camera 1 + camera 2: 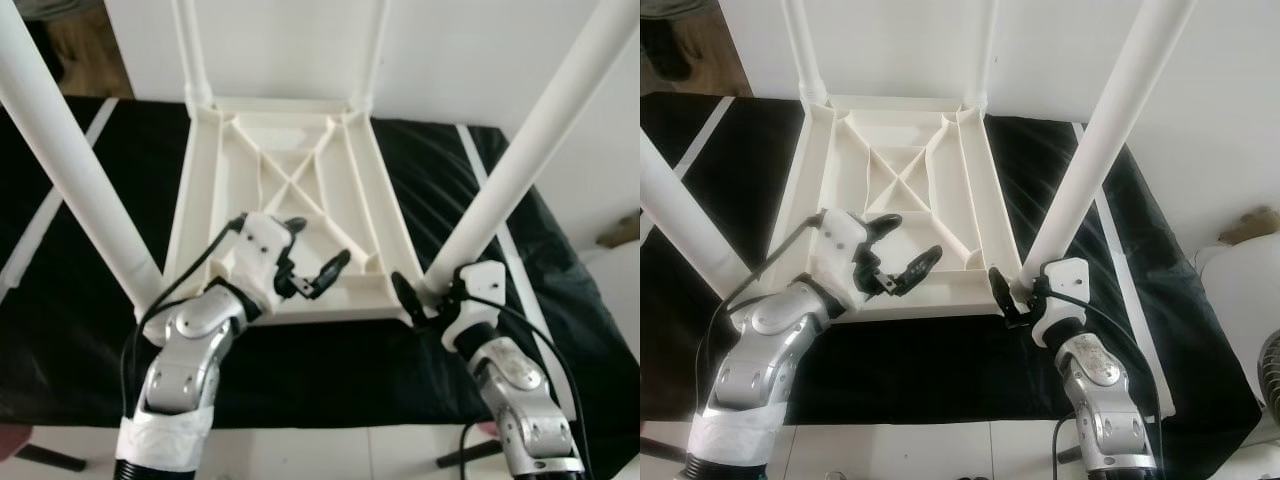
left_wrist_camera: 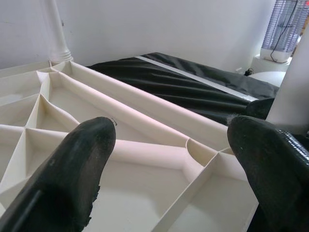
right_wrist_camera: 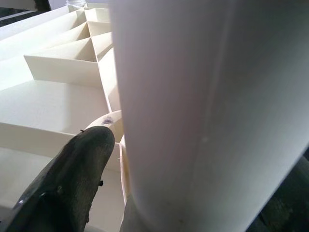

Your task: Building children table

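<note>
Near-left leg (image 1: 70, 160): stands in its corner socket of the upturned tabletop (image 1: 290, 200), which lies underside up on the black cloth (image 1: 330, 370).
Left gripper (image 1: 315, 255): I hold it with fingers spread wide and empty, over the near ribbed cells of the tabletop, touching nothing that I can see.
Far legs (image 1: 192, 50): both stand upright in the far corner sockets.
Near-right leg (image 1: 530, 140): rises from the near-right corner socket.
Right gripper (image 1: 1012, 300): I have it at the foot of the near-right leg, one finger (image 3: 72, 179) against the socket; the second finger is hidden behind the leg, so I judge it clasps the leg.
Step in hand: seating the fourth leg, I judge.
Next move: calls for a straight push down the leg's axis while my left gripper steadies the frame.
</note>
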Available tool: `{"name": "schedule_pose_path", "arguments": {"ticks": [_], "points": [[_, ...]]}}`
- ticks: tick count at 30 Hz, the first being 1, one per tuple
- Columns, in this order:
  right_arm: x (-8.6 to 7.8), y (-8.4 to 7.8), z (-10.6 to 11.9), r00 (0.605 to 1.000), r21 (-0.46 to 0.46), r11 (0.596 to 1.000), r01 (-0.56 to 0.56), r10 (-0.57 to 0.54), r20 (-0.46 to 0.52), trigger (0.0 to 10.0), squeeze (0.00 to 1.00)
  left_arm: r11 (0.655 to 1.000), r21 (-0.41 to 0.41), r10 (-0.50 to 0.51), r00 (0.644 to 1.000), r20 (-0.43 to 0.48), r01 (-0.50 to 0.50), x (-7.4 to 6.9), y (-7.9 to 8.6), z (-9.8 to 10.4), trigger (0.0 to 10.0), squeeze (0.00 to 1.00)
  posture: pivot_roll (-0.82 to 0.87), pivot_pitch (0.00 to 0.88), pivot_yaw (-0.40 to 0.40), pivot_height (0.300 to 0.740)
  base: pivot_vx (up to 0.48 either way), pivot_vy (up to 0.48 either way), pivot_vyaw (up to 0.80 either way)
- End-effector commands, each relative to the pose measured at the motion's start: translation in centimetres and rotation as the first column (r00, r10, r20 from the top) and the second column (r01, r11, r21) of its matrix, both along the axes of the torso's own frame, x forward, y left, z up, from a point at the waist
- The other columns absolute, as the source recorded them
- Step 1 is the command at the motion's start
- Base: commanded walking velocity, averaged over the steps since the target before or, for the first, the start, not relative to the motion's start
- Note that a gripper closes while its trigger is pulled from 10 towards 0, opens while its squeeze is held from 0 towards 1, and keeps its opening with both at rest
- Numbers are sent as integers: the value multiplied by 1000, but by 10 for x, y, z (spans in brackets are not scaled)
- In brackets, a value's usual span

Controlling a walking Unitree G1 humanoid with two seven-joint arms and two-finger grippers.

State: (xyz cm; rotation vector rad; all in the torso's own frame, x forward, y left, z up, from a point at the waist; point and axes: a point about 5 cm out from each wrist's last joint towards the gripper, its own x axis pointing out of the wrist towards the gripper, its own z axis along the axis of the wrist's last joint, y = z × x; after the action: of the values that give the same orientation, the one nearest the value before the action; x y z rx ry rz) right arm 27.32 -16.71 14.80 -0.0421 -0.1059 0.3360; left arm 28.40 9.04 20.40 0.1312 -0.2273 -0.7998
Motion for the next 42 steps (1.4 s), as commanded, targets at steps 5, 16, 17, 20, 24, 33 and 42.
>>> {"name": "schedule_pose_path", "arguments": {"ticks": [5, 16, 17, 20, 24, 33, 42], "points": [[1, 1, -2, 1000, 2, 1000, -4, 4, -7, 10000, 0, 997, -28, 70, 997, 10, -70, 2, 1, 3, 0, 0, -65, 127, -57, 740, 0, 0, 0], [1, 1, -2, 1000, 5, 1000, -5, 5, -5, 10000, 0, 997, -30, 73, 997, 24, -72, 2, 2, 5, 0, 0, -62, 122, -55, 740, 0, 0, 0], [1, 1, -2, 1000, 5, 1000, -5, 5, -5, 10000, 0, 997, -30, 73, 997, 24, -72, 2, 2, 5, 0, 0, -62, 122, -55, 740, 0, 0, 0], [1, 1, -2, 1000, 6, 1000, -5, 5, -5, 10000, 0, 997, -30, 72, 997, 26, -71, 1, 2, 5, 0, 0, -62, 121, -55, 740, 0, 0, 0], [1, 1, -2, 1000, 6, 1000, -6, 6, -5, 10000, 0, 997, -31, 69, 997, 28, -68, 1, 2, 6, 0, 0, -62, 123, -56, 740, 0, 0, 0], [1, 1, -2, 1000, 5, 1000, -7, 7, -7, 10000, 0, 997, -32, 73, 997, 26, -73, 1, 2, 5, 0, 0, -62, 123, -58, 740, 0, 0, 0], [2, 0, -2, 1000, 4, 1000, -8, 8, -5, 10000, 0, 997, -49, 59, 998, 1, -59, 2, 1, 5, 10000, 1000, -61, 119, -57, 740, 0, 0, 0]]}}
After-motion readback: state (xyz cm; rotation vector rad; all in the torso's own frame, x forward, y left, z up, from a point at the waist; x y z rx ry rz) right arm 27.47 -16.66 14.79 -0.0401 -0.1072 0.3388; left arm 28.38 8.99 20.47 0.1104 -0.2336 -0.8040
